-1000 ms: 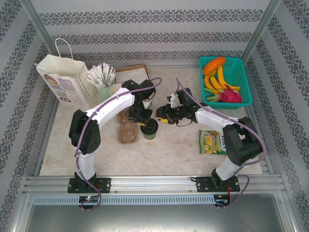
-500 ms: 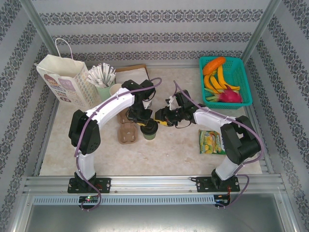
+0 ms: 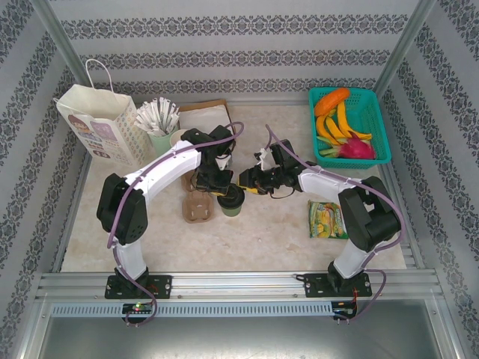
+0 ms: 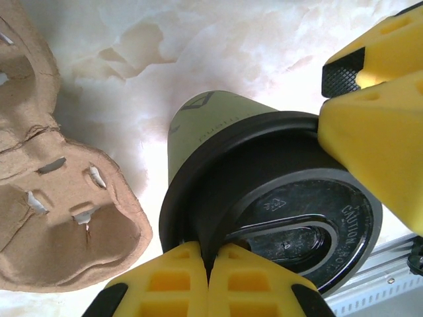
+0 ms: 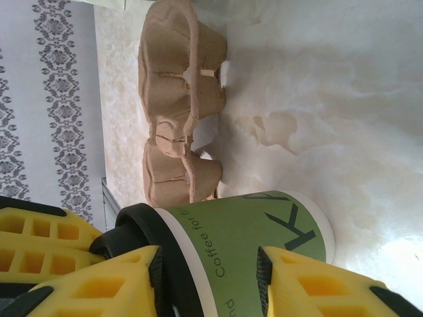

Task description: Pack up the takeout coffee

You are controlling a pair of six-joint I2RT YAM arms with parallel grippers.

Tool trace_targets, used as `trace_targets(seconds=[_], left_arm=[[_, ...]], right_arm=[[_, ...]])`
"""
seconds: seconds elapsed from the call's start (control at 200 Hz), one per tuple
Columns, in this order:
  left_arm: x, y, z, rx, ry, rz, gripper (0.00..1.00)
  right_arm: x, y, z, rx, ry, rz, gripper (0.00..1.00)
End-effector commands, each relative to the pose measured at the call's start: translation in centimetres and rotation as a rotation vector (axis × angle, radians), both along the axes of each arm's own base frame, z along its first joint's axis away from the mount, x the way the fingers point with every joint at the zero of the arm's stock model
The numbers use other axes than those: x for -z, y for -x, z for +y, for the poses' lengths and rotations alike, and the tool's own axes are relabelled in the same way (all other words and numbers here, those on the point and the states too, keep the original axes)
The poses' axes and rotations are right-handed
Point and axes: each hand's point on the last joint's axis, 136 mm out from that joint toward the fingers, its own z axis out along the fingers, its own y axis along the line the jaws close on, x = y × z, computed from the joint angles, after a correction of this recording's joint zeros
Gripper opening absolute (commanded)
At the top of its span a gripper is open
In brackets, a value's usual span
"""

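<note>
Left elbow (image 3: pixel 120 213) swung outward, closed left tool (image 4: pixel 208 259) atop the takeout coffee (image 3: pixel 232 202).

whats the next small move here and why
Probably lift the left gripper straight up off the lid. Its shut fingers appear to rest on the lid of the takeout coffee, while the right gripper is part open beside the cup. With the lid freed, the right arm could likely carry it to the cardboard carrier nearby.
</note>
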Motion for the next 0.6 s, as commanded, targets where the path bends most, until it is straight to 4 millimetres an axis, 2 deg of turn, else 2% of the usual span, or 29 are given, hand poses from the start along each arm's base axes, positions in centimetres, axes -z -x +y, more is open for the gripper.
trace_targets(seconds=[0.0,0.075,0.13,0.235,0.315,0.38,0.4,0.41,0.505,0.595], left_arm=[[5.3,1.5,2.2,-0.001,-0.182,0.121,0.00],[3.3,-0.1,2.3,-0.039,-0.194,0.033,0.00],[1.9,-1.1,2.4,-0.072,-0.196,-0.029,0.00],[0.2,-2.0,2.4,-0.123,-0.181,-0.087,0.00],[-0.3,-2.2,2.2,-0.156,-0.164,-0.101,0.00],[-0.3,-2.2,2.0,-0.180,-0.156,-0.093,0.00],[-0.3,-2.1,1.9,-0.185,-0.153,-0.085,0.00],[-0.3,-2.1,1.8,-0.186,-0.150,-0.084,0.00],[-0.2,-2.2,1.4,-0.201,-0.145,-0.062,0.00],[-0.1,-2.2,1.2,-0.210,-0.151,-0.053,0.00]], right_arm=[[4.8,3.3,-2.0,0.000,0.202,0.152,0.45],[0.9,1.3,-0.9,0.019,0.134,0.038,0.50],[-1.5,0.0,-0.8,0.054,0.117,-0.050,0.55],[-4.2,-1.6,-1.8,0.125,0.129,-0.206,0.66],[-4.8,-1.4,-2.3,0.131,0.113,-0.288,0.81],[-4.6,-0.6,-2.3,0.113,0.088,-0.320,0.86],[-4.5,-0.3,-2.3,0.102,0.081,-0.332,0.96],[-4.4,-0.1,-2.2,0.098,0.080,-0.336,0.97],[-3.2,1.2,-2.3,0.075,0.079,-0.369,0.98],[-2.9,2.1,-1.8,0.056,0.048,-0.410,0.98]])
